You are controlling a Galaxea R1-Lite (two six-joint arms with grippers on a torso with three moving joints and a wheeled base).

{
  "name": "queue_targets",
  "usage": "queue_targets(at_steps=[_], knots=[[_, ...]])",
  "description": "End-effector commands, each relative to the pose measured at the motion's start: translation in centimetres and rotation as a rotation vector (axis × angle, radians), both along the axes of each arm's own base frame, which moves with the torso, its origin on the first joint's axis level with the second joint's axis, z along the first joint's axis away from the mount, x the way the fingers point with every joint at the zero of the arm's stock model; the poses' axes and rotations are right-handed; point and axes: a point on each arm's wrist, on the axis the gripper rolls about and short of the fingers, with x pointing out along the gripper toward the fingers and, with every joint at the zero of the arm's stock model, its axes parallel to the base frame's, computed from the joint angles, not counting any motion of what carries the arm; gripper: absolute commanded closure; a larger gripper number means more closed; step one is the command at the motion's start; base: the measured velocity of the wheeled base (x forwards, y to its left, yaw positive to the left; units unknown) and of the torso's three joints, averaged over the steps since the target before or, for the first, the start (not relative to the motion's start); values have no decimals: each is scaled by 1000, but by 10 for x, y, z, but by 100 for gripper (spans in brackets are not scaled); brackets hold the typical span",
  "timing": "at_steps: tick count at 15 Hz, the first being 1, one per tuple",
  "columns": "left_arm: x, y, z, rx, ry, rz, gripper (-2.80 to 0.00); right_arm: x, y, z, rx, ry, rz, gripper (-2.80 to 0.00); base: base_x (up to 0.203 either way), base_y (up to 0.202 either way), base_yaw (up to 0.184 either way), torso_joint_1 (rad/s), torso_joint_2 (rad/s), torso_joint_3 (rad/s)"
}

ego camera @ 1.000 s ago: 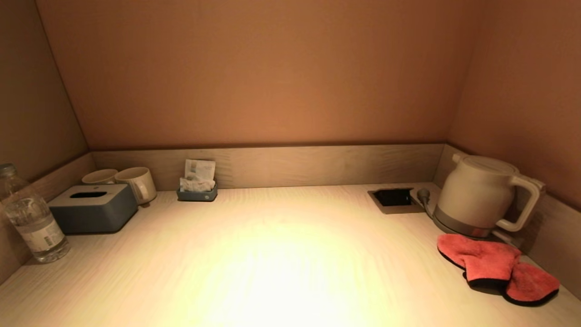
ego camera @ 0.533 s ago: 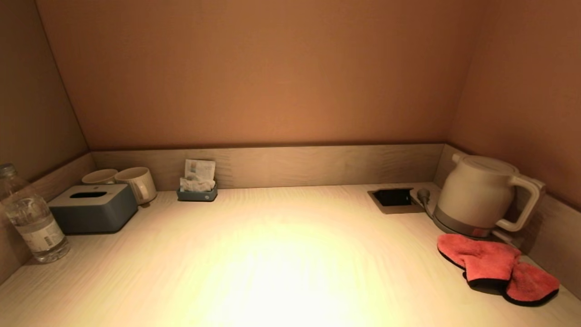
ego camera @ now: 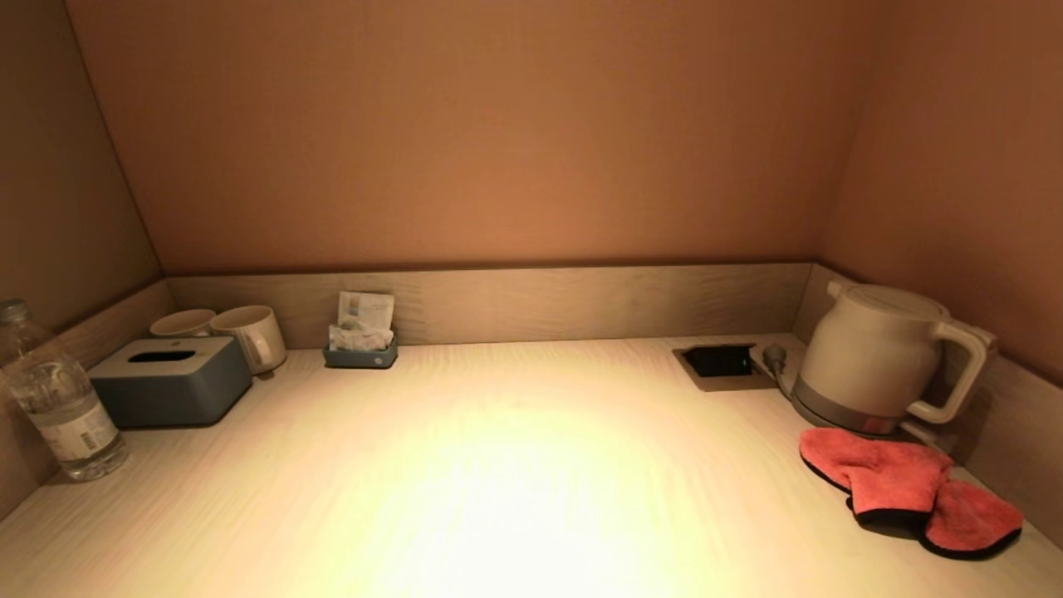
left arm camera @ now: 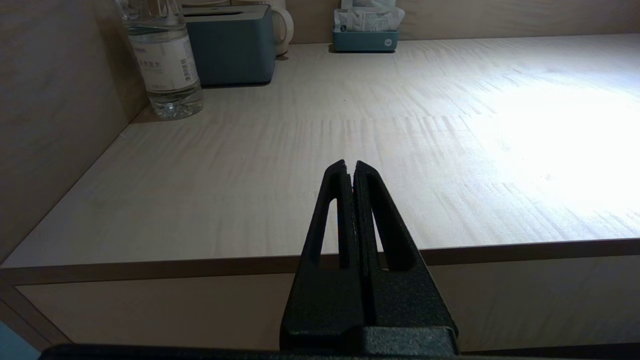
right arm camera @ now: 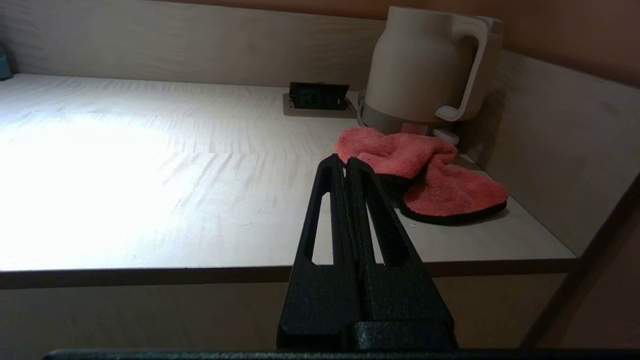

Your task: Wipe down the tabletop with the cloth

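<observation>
A crumpled red cloth (ego camera: 905, 490) with a black edge lies on the light wooden tabletop (ego camera: 515, 465) at the right, in front of the kettle; it also shows in the right wrist view (right arm camera: 425, 175). Neither arm shows in the head view. My right gripper (right arm camera: 346, 161) is shut and empty, held low before the table's front edge, short of the cloth. My left gripper (left arm camera: 349, 164) is shut and empty, held before the front edge on the left side.
A white kettle (ego camera: 884, 357) stands at the back right beside a recessed socket (ego camera: 721, 362). At the left are a water bottle (ego camera: 58, 399), a grey tissue box (ego camera: 170, 380), two mugs (ego camera: 249, 332) and a small sachet holder (ego camera: 360, 336). Low wooden walls border three sides.
</observation>
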Motion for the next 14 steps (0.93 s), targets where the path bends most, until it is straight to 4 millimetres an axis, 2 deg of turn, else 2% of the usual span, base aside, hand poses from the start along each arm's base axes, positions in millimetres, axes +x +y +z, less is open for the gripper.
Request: queue_targets(at_steps=[1, 3, 14], knots=[[0, 0, 0, 0, 1, 0, 0, 0, 1, -6, -3, 58, 44, 0, 0, 0, 0, 0, 0, 0], [0, 0, 0, 0, 1, -1, 0, 0, 1, -13, -3, 128, 64, 0, 0, 0, 0, 0, 0, 0], [0, 0, 0, 0, 2, -1, 0, 1, 1, -13, 33, 125, 65, 0, 0, 0, 0, 0, 0, 0]])
